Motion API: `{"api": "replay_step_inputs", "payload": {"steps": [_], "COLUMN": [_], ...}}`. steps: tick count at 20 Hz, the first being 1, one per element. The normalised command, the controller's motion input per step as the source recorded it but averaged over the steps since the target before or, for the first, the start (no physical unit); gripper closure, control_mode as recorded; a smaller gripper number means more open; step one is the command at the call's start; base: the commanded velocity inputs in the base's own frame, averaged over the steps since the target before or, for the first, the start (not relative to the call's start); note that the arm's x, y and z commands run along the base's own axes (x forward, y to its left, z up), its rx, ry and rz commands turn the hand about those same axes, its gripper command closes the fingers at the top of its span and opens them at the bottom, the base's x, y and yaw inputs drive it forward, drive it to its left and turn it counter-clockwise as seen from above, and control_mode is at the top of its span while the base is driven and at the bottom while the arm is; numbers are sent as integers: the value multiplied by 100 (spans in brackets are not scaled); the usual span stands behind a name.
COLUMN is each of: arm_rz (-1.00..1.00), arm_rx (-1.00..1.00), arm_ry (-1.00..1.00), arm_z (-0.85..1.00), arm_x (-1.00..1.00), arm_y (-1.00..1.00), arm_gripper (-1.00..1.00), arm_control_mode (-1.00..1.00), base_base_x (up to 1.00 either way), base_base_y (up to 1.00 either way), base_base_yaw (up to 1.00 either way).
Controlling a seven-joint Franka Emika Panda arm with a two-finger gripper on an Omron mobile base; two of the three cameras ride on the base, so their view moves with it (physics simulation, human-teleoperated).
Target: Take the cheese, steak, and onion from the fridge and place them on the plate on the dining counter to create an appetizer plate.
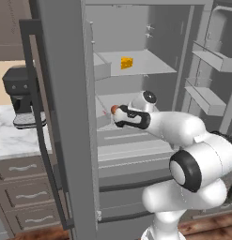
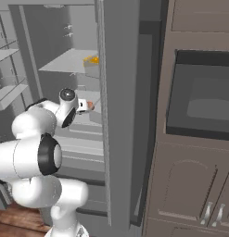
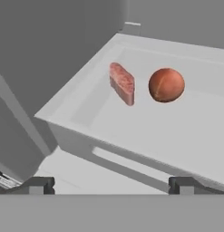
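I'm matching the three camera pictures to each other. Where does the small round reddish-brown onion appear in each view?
Left base view: the small round reddish-brown onion peeks out left of the arm's wrist, mid-picture.
Right base view: just right of the gripper, left of centre.
Hand view: upper right of centre, right of the flat pinkish-brown steak.
Shared landmark: the pale grey fridge shelf beneath it.

The white arm point(image 2: 41, 139) reaches into the open fridge point(image 2: 120, 115), the cheese point(image 2: 92, 59) sits on the upper shelf point(image 2: 69, 62), and the dark microwave point(image 2: 201, 102) stands right of the door.
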Motion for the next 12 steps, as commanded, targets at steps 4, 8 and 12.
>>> {"api": "replay_step_inputs", "payload": {"steps": [4, 8, 12], "arm_rz": [0, 1, 2], "arm_rx": [0, 0, 0], "arm_ry": [2, 2, 0], "arm_z": [-16, -25, -30], "arm_x": [49, 51, 45], "arm_y": [11, 14, 11], "arm_gripper": [-100, -100, -100], "arm_control_mode": [-100, -100, -100], "base_base_x": [0, 0, 0], "base_base_y": [0, 0, 0], "base_base_yaw": [0, 0, 0]}}
